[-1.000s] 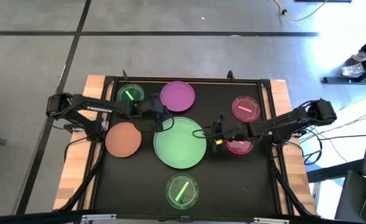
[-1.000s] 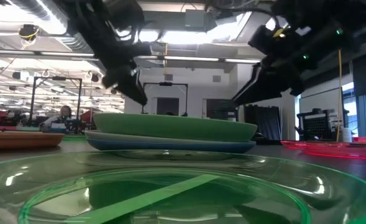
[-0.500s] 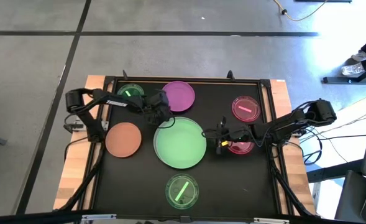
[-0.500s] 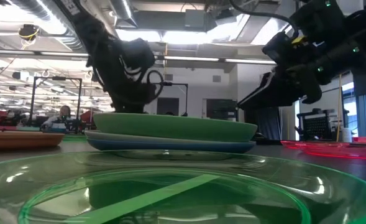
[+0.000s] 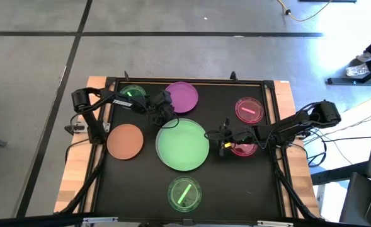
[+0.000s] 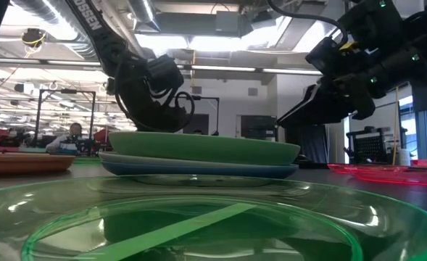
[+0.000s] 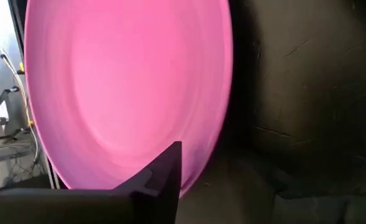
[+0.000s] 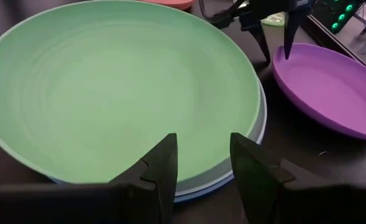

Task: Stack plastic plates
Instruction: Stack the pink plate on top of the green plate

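We see the left tool (image 5: 167, 107) open at the purple plate's (image 5: 182, 96) near-left rim, gripping nothing. The right tool (image 5: 218, 137) hangs open, empty, beside the large green plate (image 5: 182, 144) stacked mid-counter (image 5: 135, 183) on a blue plate (image 8: 257, 134).

Large green plate (image 5: 182, 144) lies flat at mat centre, stacked on a blue plate (image 8: 257, 134) whose rim shows beneath. Relative to this stack: purple plate (image 5: 182, 97) just behind; orange plate (image 5: 125, 140) left; small green translucent plates behind-left (image 5: 131, 94) and in front (image 5: 184, 193); two pink translucent plates (image 5: 249, 109) (image 5: 242, 149) right.
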